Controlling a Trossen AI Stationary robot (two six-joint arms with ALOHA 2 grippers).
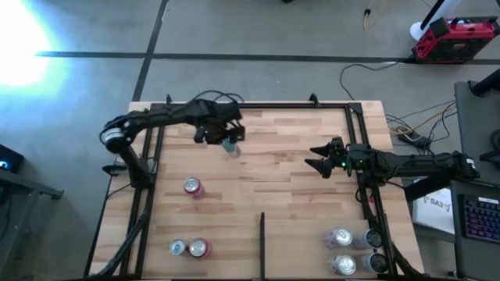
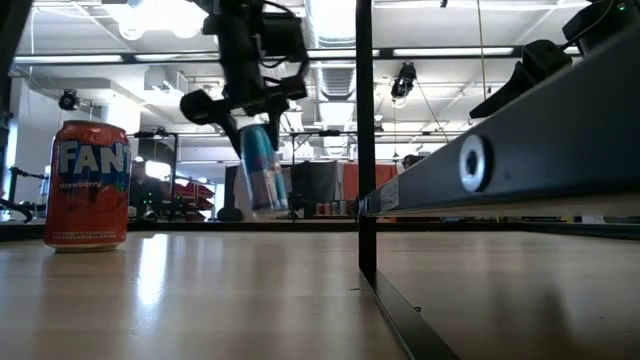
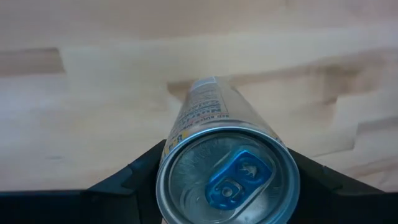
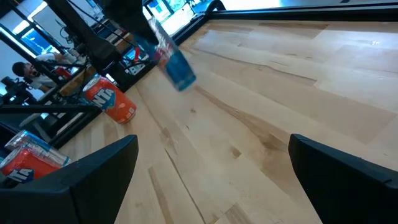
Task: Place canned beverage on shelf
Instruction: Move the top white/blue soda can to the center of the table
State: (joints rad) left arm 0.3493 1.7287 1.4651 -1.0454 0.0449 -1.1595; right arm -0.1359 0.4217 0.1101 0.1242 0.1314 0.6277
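Note:
The shelf (image 1: 289, 179) is a light butcher-block board with a black tube frame and a thin dark divider strip (image 1: 262, 242). My left gripper (image 1: 221, 134) is shut on a slim blue and silver can (image 2: 262, 168) above the board's far left part; the can also shows in the left wrist view (image 3: 217, 137) and the right wrist view (image 4: 174, 59). My right gripper (image 1: 312, 160) is open and empty, at the right middle of the board. My left gripper pinches the slim can near its top end (image 3: 227, 180), one finger (image 3: 134, 177) on each side. The fingers come from above, pointing down. The can hangs below them, tilted, its bottom end (image 2: 268, 205) clear of the board.
A red Fanta can (image 1: 193, 187) stands left of the middle. A silver can (image 1: 178, 247) and a red can (image 1: 200, 248) stand at the near left. Several silver cans (image 1: 341, 238) stand at the near right. Bare board lies between the arms.

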